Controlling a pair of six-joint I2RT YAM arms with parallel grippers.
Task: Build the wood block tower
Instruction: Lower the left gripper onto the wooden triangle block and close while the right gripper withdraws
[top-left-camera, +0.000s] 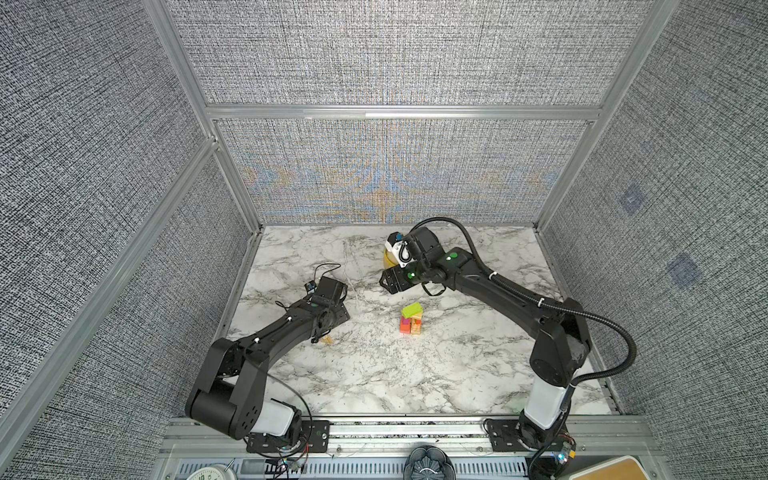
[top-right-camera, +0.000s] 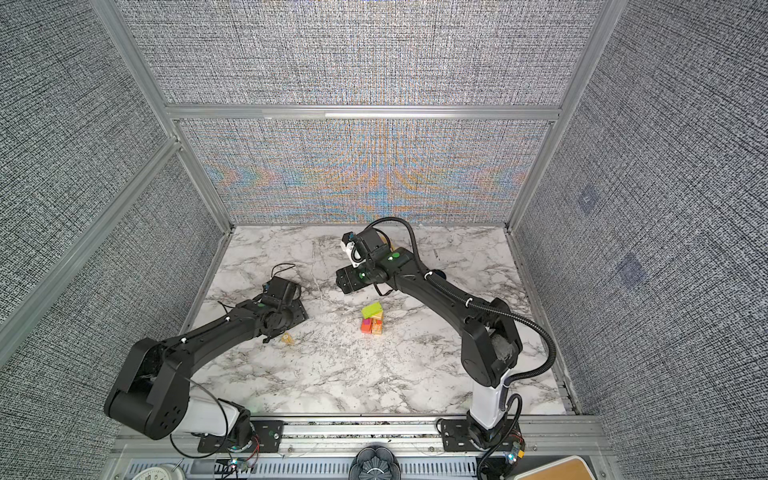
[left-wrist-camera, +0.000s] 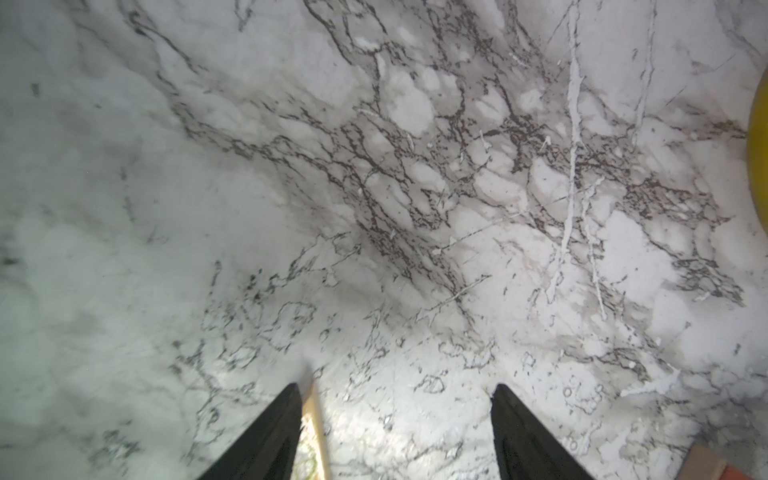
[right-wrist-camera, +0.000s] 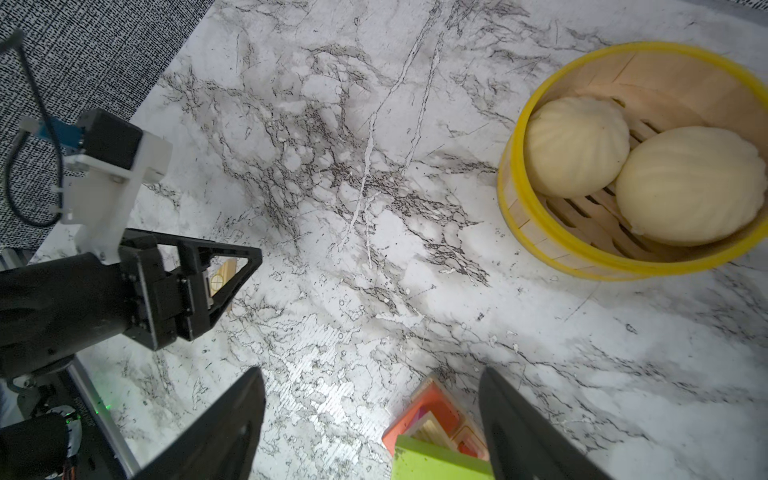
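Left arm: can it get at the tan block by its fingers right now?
Probably yes. The tan block lies on the marble table between the left gripper's open jaws, close beside one finger. Nothing else crowds it, and the tower stands well apart.

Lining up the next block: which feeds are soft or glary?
In both top views: rainbow moiré on the grey woven back wall; small multicoloured wood block tower crisp. Left wrist view: white marble tabletop soft on one side, glare between the black gripper fingers. Right wrist view: sharp, round yellow steamer basket included.
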